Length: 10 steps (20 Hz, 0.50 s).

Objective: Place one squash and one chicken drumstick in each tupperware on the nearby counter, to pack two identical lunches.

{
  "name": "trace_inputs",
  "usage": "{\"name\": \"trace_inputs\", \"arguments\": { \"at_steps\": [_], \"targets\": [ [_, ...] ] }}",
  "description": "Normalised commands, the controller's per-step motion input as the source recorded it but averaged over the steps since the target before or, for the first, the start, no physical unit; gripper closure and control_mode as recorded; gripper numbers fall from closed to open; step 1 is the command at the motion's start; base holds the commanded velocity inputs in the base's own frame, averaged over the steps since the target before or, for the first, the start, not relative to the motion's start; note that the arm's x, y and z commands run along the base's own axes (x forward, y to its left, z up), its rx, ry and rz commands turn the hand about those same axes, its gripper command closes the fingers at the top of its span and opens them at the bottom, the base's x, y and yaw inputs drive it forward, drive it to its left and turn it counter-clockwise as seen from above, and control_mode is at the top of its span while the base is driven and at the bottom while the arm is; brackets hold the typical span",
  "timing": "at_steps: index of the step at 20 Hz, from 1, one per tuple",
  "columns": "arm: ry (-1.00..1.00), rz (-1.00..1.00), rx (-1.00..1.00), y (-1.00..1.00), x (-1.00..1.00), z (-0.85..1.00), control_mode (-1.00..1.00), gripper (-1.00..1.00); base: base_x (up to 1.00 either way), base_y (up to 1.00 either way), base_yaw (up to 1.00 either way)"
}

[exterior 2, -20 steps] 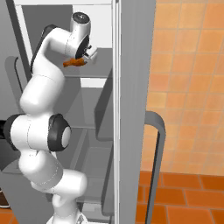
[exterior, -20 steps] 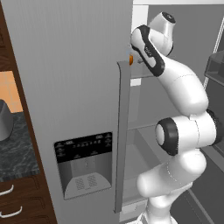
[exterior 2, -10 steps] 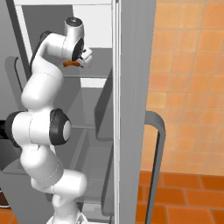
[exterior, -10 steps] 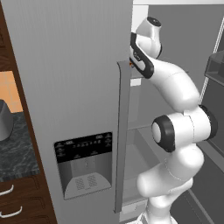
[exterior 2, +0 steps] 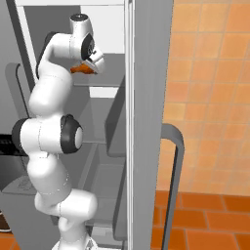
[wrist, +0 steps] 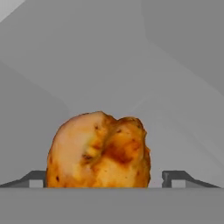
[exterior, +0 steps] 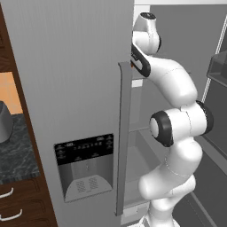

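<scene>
A glossy orange-brown chicken drumstick (wrist: 99, 151) lies on a grey fridge shelf, its bulbous end facing the hand camera. My gripper (wrist: 103, 177) is open, with one fingertip on each side of the drumstick and a gap between only the right tip and the meat. From the right base view the drumstick (exterior 2: 79, 70) shows as an orange patch just under the hand, and the gripper (exterior 2: 92, 65) reaches into the upper shelf of the open fridge. The counter (exterior: 13, 153) lies far left. Squash and tupperware are out of view.
The closed fridge door (exterior: 75, 88) with its long vertical handle (exterior: 124, 137) and dispenser panel stands left of the arm. An open door with bins (exterior: 217, 66) is on the right. A grey object (exterior: 3, 124) sits on the counter above wood drawers (exterior: 11, 204).
The arm has reached further into the fridge, carrying the hand in and up to the drumstick. The jaws have stayed wide apart.
</scene>
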Motion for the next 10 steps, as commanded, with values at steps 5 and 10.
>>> {"name": "trace_inputs", "arguments": {
  "at_steps": [5,10],
  "targets": [
    [0.18,-0.07,-0.07,0.17,0.0,-0.08,-1.0,1.0,0.0,0.0,0.0],
    [-0.11,0.0,-0.15,-0.11,-0.58,-0.09,-1.0,1.0,0.0,0.0,0.0]
  ]
}}
